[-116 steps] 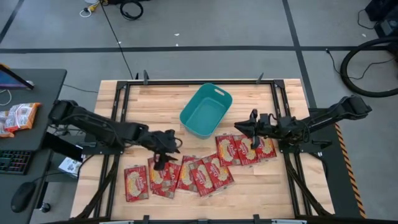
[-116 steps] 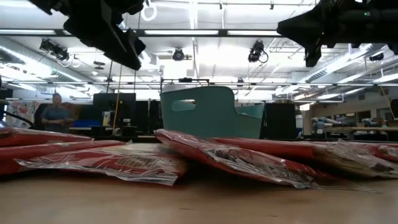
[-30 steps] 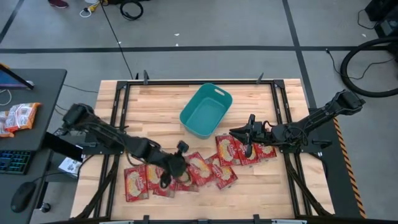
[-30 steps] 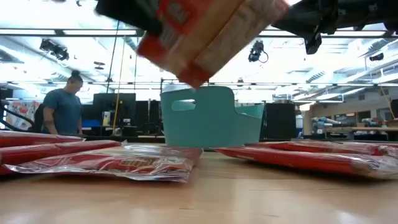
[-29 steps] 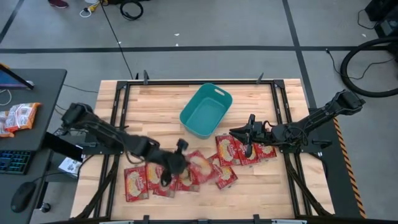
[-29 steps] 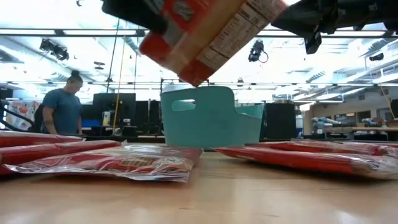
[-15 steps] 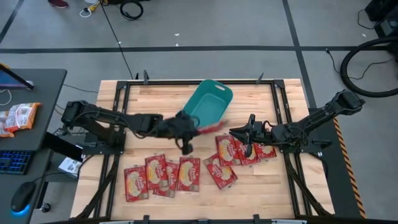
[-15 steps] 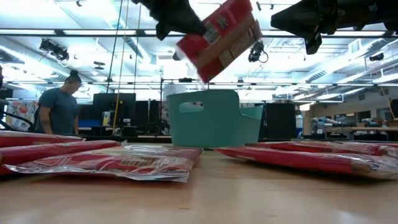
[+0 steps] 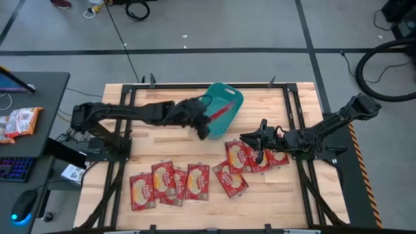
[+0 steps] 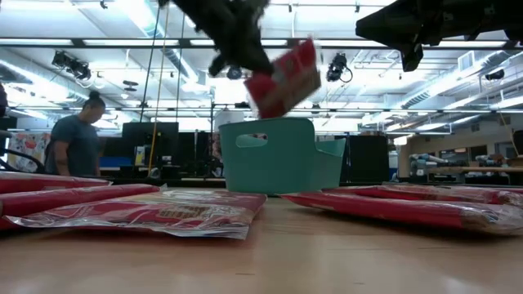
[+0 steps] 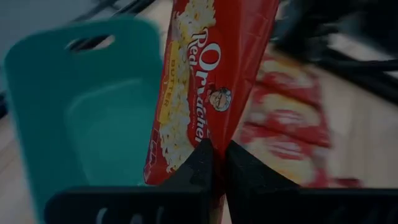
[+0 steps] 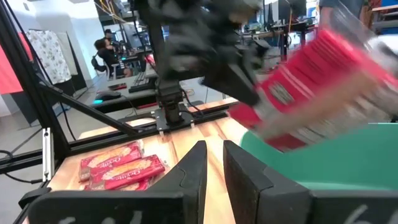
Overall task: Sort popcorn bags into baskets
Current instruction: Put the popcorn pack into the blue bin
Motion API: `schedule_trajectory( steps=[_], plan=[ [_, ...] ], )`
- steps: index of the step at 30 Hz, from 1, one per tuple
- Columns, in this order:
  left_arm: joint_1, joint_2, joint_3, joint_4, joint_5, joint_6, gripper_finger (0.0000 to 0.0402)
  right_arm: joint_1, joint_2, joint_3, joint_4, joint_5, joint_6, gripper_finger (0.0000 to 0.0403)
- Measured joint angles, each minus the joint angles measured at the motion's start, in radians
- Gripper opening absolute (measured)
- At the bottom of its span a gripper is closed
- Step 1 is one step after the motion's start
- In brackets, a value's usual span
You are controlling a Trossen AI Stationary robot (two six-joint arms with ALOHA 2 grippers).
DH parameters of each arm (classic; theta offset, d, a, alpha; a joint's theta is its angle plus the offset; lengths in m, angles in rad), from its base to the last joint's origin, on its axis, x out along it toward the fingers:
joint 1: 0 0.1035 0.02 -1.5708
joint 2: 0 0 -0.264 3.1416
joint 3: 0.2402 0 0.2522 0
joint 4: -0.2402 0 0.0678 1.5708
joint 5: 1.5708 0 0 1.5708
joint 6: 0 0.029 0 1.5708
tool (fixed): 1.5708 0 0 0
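My left gripper pinches one red popcorn bag over the teal basket.

The bag is glossy flat film, hanging edge-up between my pressed fingers; its label reads "Orville Redenbacher" with a yellow "BUTTER" strip. The basket is smooth plastic, rounded corners, slot handle at the rim. My right gripper hovers above the bags near the basket, fingers nearly together, holding nothing. About eight more packets lie flat on the wooden table.
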Motion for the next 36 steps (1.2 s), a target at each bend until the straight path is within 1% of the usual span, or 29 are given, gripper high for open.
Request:
schedule_trajectory(
  steps=[3, 8, 11, 17, 20, 24, 28, 32, 34, 36],
  plan=[
    [0.054, 0.056, 0.0, 0.004, 0.028, -0.001, 0.0025, 0.0, 0.0, 0.0, 0.001, 0.0, 0.0, 0.0059],
    [0.112, 0.133, 0.005, -0.031, 0.028, -0.03, 0.0026, 0.0, 0.0, 0.0, 0.001, 0.0, 0.0, 0.0059],
    [0.139, 0.153, 0.007, -0.043, -0.003, -0.037, 0.0026, 0.0, 0.0, 0.0, 0.0, 0.0, 0.0, 0.0059],
    [0.18, 0.153, 0.009, -0.059, -0.011, -0.103, 0.0031, 0.0, 0.0, 0.0, 0.001, 0.0, 0.0, 0.0059],
    [0.182, 0.153, 0.009, -0.06, -0.022, -0.108, 0.005, 0.0, 0.0, 0.0, 0.002, 0.0, 0.0, 0.0059],
    [0.169, 0.153, 0.009, -0.058, -0.055, -0.123, 0.0089, 0.0, 0.0, 0.0, 0.001, 0.0, -0.002, 0.0059],
    [0.155, 0.153, 0.009, -0.044, -0.059, -0.118, 0.0127, 0.0, 0.0, 0.0, 0.001, 0.0, -0.005, 0.0059],
    [0.137, 0.143, 0.009, -0.007, -0.051, -0.034, 0.0155, 0.0, 0.0, 0.0, 0.0, 0.0, -0.005, 0.0059],
    [0.126, 0.134, 0.011, 0.036, 0.013, 0.08, 0.0161, 0.0, 0.0, 0.0, -0.002, 0.0, -0.006, 0.0059],
    [0.109, 0.119, 0.011, 0.044, 0.124, 0.218, 0.016, 0.0, 0.0, 0.0, -0.004, 0.0, -0.007, 0.0059]
  ],
)
